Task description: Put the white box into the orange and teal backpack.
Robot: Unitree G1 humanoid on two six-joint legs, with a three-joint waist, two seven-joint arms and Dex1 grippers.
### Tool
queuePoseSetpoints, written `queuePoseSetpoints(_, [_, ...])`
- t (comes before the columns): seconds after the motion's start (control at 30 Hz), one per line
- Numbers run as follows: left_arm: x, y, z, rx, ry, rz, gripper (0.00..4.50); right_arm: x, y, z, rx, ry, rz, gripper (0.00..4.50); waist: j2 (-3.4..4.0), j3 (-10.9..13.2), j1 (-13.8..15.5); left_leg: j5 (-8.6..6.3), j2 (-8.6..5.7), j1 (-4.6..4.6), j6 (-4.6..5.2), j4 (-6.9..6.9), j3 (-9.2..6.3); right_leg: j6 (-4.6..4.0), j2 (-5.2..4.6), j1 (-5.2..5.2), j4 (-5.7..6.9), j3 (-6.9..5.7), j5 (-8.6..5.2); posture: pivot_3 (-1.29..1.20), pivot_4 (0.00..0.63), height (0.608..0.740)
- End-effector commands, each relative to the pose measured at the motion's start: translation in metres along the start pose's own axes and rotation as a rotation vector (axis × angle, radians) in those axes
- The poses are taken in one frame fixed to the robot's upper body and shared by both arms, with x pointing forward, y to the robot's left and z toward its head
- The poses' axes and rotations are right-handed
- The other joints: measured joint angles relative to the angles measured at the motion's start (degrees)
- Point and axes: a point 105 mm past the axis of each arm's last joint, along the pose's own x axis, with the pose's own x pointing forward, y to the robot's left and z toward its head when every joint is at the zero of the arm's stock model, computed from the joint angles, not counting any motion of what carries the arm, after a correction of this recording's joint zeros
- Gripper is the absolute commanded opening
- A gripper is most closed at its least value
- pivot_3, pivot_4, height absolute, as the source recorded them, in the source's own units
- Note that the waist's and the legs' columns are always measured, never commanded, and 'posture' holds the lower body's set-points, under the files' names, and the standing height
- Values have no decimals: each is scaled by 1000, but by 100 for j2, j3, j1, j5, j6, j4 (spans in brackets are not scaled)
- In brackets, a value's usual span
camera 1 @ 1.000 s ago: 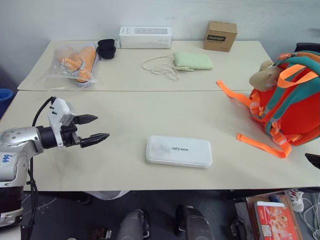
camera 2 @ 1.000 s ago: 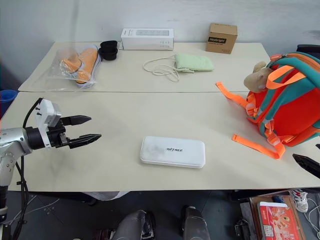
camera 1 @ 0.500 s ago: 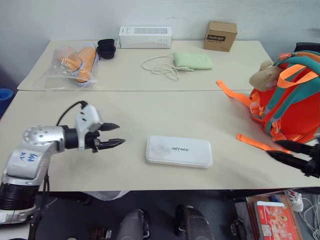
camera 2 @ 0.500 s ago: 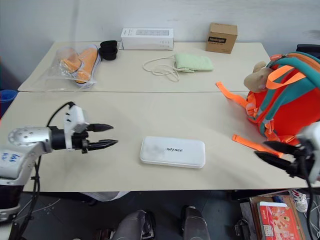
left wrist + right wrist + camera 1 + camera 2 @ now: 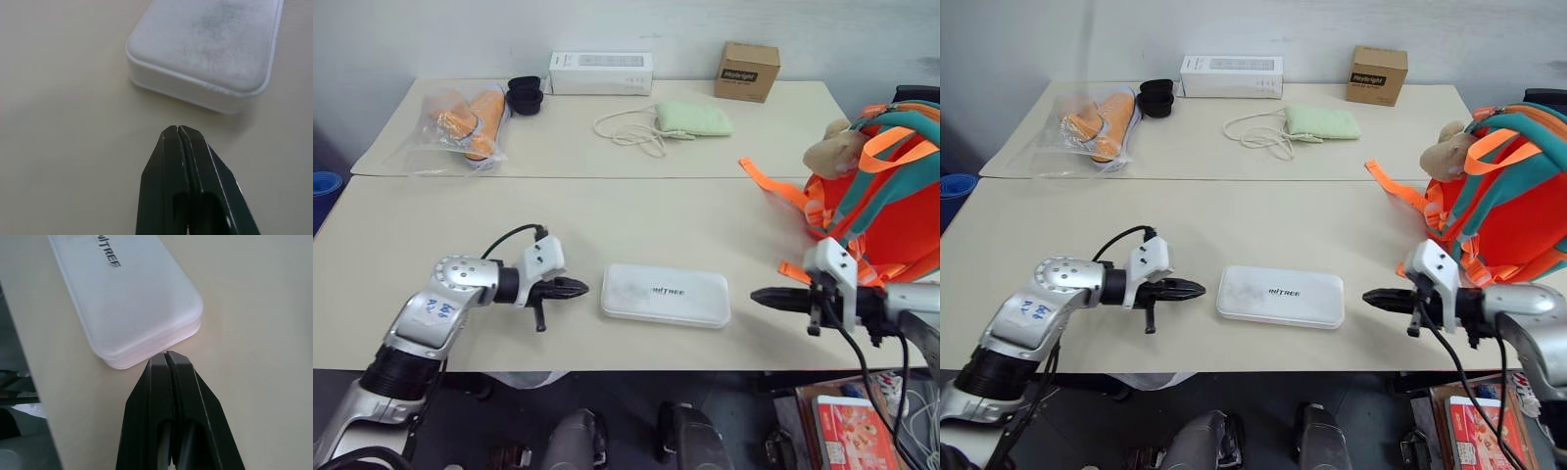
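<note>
Claws on both arms were closed, with nothing between the fingers. You had the left claw (image 5: 579, 288) just beside one short end of the white box (image 5: 666, 295) and the right claw (image 5: 761, 295) near the opposite short end, both pointing inward at it. I judge you meant to press the box from its two ends with closed tips, because the case looked too wide for one claw to take across its flat top.

The white box lay flat near the front edge of the table (image 5: 607, 211), lettering up, well apart from the orange and teal backpack (image 5: 881, 196), which stood at the table's right edge with its orange straps (image 5: 773, 183) spread over the surface. The box was not yet lifted, so the task was at its beginning.

The head views gave you the whole arrangement: both arms, the box between them, the backpack, and at the far edge the long white carton (image 5: 601, 72), the brown cardboard box (image 5: 747, 70) and a green pouch (image 5: 693, 118). They could not settle the gaps at the box ends. The left wrist view showed bare table between tip and rounded corner. In the right wrist view the tip seemed almost at the box edge, but I cannot tell if it touched.
</note>
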Motion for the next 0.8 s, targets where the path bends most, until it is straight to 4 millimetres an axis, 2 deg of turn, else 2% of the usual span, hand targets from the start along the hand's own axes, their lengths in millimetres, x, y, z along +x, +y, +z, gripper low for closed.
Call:
queuePoseSetpoints(0.03, [6,2,5,36,-7,0,18,10,-3,-2,-46,33,16,0,0,0,-5,0,2,-1,0,1,-1,-1,2,-1,1,0,0,0,150,740])
queuePoseSetpoints(0.37, [17,-4,10,15,-41,-45,18,31,-5,9,-89,15,34,0,0,0,-1,1,5,-29,5,42,-6,-1,2,-15,21,-23,-1,0,150,740])
queuePoseSetpoints(0.5, [8,8,1,-137,-46,0,18,33,-5,10,-95,15,23,0,0,0,-7,1,6,-30,5,42,-7,-1,2,-16,21,-23,-1,0,150,740])
queuePoseSetpoints(0.7, [-19,20,-1,-535,-101,-19,1869,31,-3,3,-98,41,13,0,0,0,-14,2,7,-31,7,45,-9,0,6,-16,27,-30,-1,0,150,740])
queuePoseSetpoints(0.8, [-26,13,5,-739,-141,-97,2821,29,-2,-1,-102,49,1,0,0,0,-5,3,5,-34,8,46,-14,1,9,-9,33,-39,-1,0,150,740])
